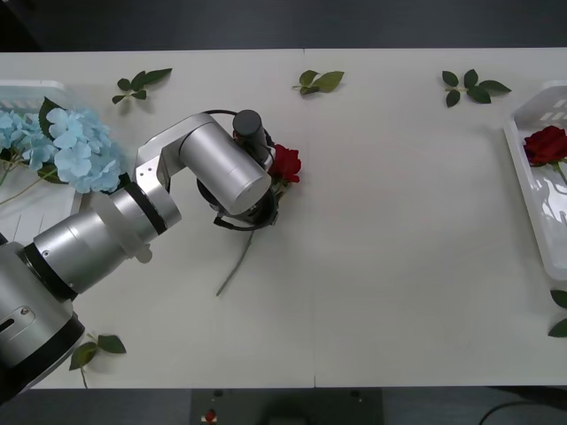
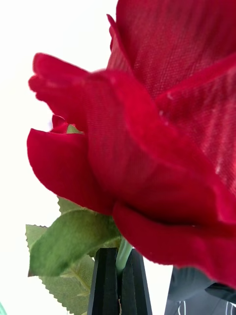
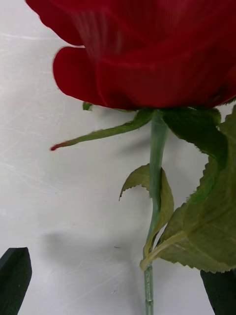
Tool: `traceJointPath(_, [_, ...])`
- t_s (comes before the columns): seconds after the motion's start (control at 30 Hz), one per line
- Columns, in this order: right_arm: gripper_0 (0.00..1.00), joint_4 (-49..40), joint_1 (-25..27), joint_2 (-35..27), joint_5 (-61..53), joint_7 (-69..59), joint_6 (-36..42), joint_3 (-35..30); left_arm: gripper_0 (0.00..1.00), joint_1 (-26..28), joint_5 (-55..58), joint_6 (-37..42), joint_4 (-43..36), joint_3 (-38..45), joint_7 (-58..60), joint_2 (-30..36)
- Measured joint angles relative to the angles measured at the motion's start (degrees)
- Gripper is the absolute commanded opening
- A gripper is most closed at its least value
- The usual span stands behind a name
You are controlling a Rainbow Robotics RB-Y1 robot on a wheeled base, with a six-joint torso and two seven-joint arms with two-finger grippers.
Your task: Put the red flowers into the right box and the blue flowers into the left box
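Blue flowers (image 1: 80,146) lay in the left box (image 1: 35,88) at 9 o'clock, and one red rose (image 1: 545,143) sat in the right box (image 1: 523,168) at 3 o'clock. Mid-counter (image 1: 399,266), a loose rose (image 1: 285,163) lay with its stem trailing toward 7 o'clock. The left gripper (image 3: 116,266) hovered over it, jaws apart astride the stem. The right gripper (image 2: 119,253) had its jaws clamped on a held rose (image 2: 147,123). The reds looked unfinished.

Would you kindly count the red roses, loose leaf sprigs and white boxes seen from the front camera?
Red roses: 2
Leaf sprigs: 5
White boxes: 2
Total: 9
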Motion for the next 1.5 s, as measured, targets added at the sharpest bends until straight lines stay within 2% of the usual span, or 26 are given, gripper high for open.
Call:
traceJointPath(0.27, [0.01, 5.6, -0.2, 1.9, 4.1, 0.0, -4.5, 0.0, 1.0, -0.6, 0.5, 0.0, 2.7, 0.0, -1.9, -1.8])
traceJointPath(0.3, [0.09, 6.0, -0.2, 1.9, 4.3, 0.0, -5.0, 0.0, 1.0, -0.6, 0.5, 0.0, 2.7, 0.0, -1.9, -1.8])
traceJointPath(0.37, [0.38, 6.5, -0.3, 1.9, 4.6, 0.0, -5.9, 0.0, 1.0, -0.6, 0.8, 0.0, 2.7, 0.0, -1.9, -1.8])
traceJointPath(0.4, [0.46, 6.7, -0.3, 1.9, 4.6, 0.0, -6.1, 0.0, 1.0, -0.6, 1.1, 0.0, 2.7, 0.0, -1.9, -1.8])
traceJointPath(0.43, [0.59, 6.7, -0.3, 1.9, 4.6, 0.0, -6.1, 0.0, 1.0, -0.6, 1.6, 0.0, 2.7, 0.0, -2.0, -1.8])
traceJointPath(0.47, [0.69, 6.7, -0.3, 1.9, 4.6, 0.0, -6.1, 0.0, 1.0, -0.6, 1.8, 0.0, 2.7, 0.0, -2.0, -1.8])
traceJointPath(0.57, [0.82, 6.7, -0.3, 1.9, 4.6, 0.0, -6.1, 0.0, 1.0, -0.6, 2.2, 0.0, 2.7, 0.0, -2.8, -1.8])
traceJointPath(0.93, [0.96, 6.7, -0.3, 1.9, 2.9, 0.0, -6.1, 0.0, 1.0, -0.6, 2.8, 0.1, 3.0, 0.0, -3.3, -1.8])
traceJointPath(1.17, [0.99, 6.4, -0.3, 1.9, -11.0, 0.1, -6.0, 0.0, 1.0, -0.6, 2.8, 0.1, 3.1, 0.0, -3.3, -1.8])
traceJointPath(1.23, [0.99, 5.5, -0.3, 1.7, -18.3, 0.4, -6.0, 0.3, 0.97, -0.6, 2.8, 0.1, 3.2, 0.0, -3.3, -1.8])
traceJointPath(1.33, [1.0, 2.9, -0.3, 0.8, -28.2, 2.7, -6.0, 2.8, 0.87, -0.6, 2.8, 0.1, 3.3, -0.1, -3.3, -1.8])
traceJointPath(1.43, [1.0, -0.3, -0.4, -0.1, -34.4, 3.3, -6.0, 5.8, 0.51, -0.6, 2.8, 0.1, 3.4, -0.1, -3.4, -1.8])
traceJointPath(1.47, [1.0, -1.2, -0.4, -0.3, -37.6, 3.3, -6.0, 6.4, 0.32, -0.6, 2.8, 0.1, 3.4, -0.2, -3.4, -1.8])
traceJointPath(1.5, [1.0, -2.1, -0.3, -0.4, -40.9, 3.5, -6.0, 6.6, 0.24, -0.6, 2.7, 0.1, 3.4, -0.3, -3.4, -1.8])
